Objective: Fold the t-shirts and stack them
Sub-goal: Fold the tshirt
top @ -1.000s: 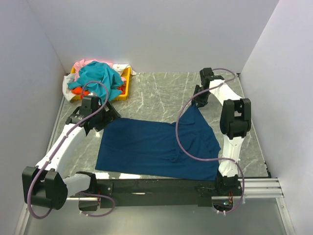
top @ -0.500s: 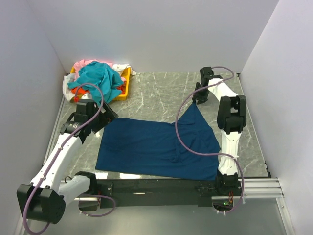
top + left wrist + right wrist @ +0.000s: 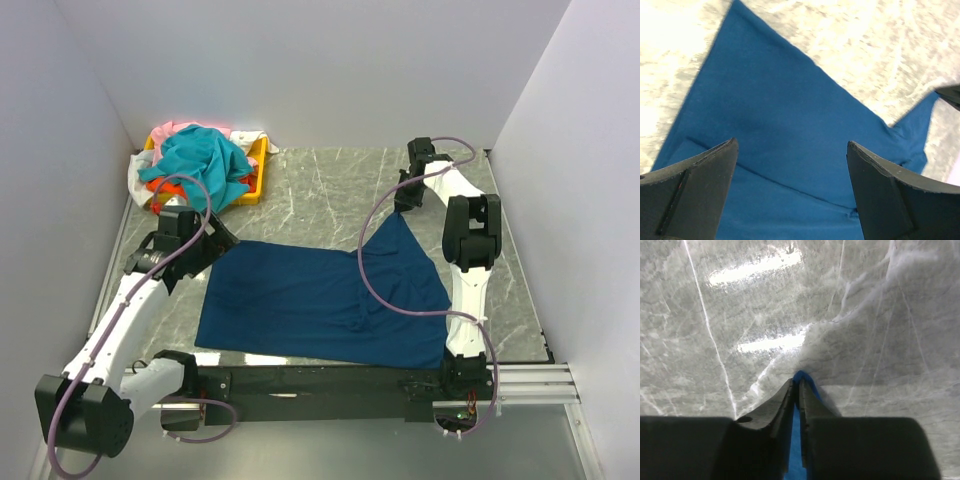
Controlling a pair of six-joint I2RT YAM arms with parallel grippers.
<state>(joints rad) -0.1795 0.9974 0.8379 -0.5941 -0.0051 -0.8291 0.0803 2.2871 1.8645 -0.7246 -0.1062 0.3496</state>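
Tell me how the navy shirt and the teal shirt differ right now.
The navy shirt lies spread out on the table; the teal shirt sits crumpled in a heap over the yellow tray. The right gripper pinches a corner of the navy shirt; no gripper touches the teal shirt. Both are plain-coloured.

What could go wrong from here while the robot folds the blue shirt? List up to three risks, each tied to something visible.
1. The right gripper pinches only a corner tip of the blue shirt, so it may slip out when pulled.
2. The left gripper is open above the shirt, holding nothing. A one-sided pull could bunch the cloth.
3. The purple cable hangs over the shirt and might drag it.
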